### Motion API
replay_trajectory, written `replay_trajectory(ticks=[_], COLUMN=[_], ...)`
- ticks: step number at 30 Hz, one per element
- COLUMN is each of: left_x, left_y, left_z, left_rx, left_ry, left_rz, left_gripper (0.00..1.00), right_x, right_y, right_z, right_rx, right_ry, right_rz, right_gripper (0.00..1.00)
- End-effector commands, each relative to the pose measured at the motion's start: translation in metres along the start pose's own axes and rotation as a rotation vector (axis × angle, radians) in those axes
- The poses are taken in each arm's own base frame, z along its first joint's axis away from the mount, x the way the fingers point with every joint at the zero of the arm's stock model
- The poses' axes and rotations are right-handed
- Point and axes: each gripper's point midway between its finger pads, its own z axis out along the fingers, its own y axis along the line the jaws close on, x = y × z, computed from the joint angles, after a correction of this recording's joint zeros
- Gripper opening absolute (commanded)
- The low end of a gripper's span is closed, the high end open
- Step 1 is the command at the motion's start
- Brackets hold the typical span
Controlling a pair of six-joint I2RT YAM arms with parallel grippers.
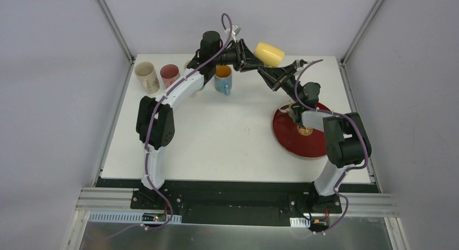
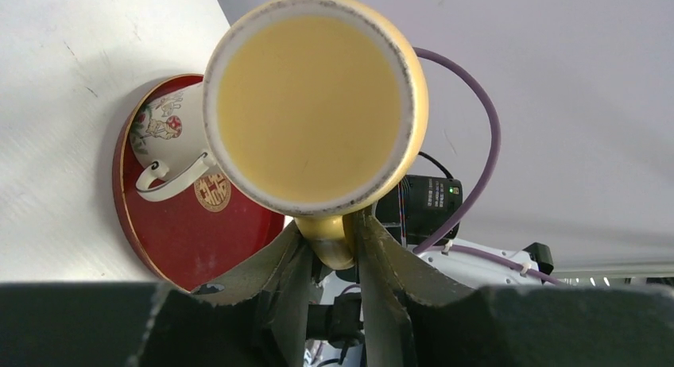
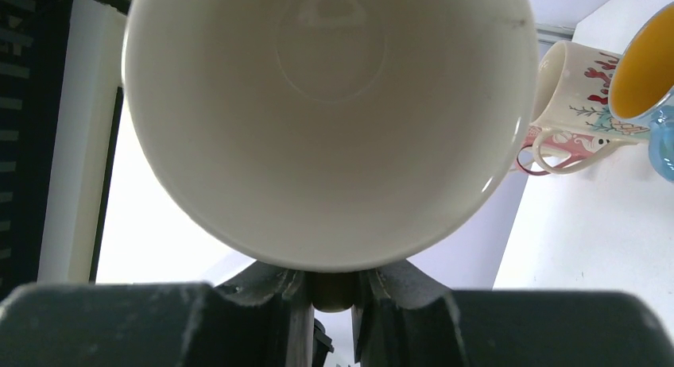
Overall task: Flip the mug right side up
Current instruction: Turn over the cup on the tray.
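Note:
The yellow mug (image 1: 269, 53) hangs on its side in the air over the back of the table, held between both arms. In the left wrist view its yellow base (image 2: 314, 101) faces the camera, and my left gripper (image 2: 332, 244) is shut on the handle (image 2: 335, 238). In the right wrist view the white inside of the mug (image 3: 326, 105) fills the frame, and my right gripper (image 3: 332, 291) is shut on the same handle (image 3: 332, 294) from the mouth side. From above, the left gripper (image 1: 250, 59) comes in from the left and the right gripper (image 1: 266, 71) from below right.
A red plate (image 1: 295, 142) lies at the right, with a white decorated cup (image 2: 167, 133) on its side on it. A cream mug (image 1: 146, 76), a dark red mug (image 1: 170, 73) and a blue mug (image 1: 223, 80) stand at the back left. The enclosure's grey walls are close behind.

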Motion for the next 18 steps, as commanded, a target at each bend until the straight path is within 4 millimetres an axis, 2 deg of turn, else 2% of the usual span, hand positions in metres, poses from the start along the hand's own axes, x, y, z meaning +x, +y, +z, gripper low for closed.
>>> replay_trajectory(ticks=[1,5,13,18], left_x=[0.027,0.027,0.029,0.032], left_y=[-0.05,-0.052,-0.057,-0.052], left_z=[-0.002,-0.002,-0.004,-0.007], left_rx=[0.144,0.157,0.181,0.173], left_ry=[0.1,0.1,0.109,0.113], left_rz=[0.09,0.089,0.093,0.094], left_gripper=[0.31,0.35,0.53,0.73], right_x=[0.0,-0.002,-0.007,-0.01], right_y=[0.063,0.068,0.072,0.08], right_z=[0.004,0.003,0.001,0.0], right_rx=[-0.156,-0.164,-0.169,-0.182], right_ry=[0.004,0.005,0.0,0.001], right_rz=[-0.124,-0.131,-0.131,-0.14], right_gripper=[0.0,0.0,0.0,0.0])
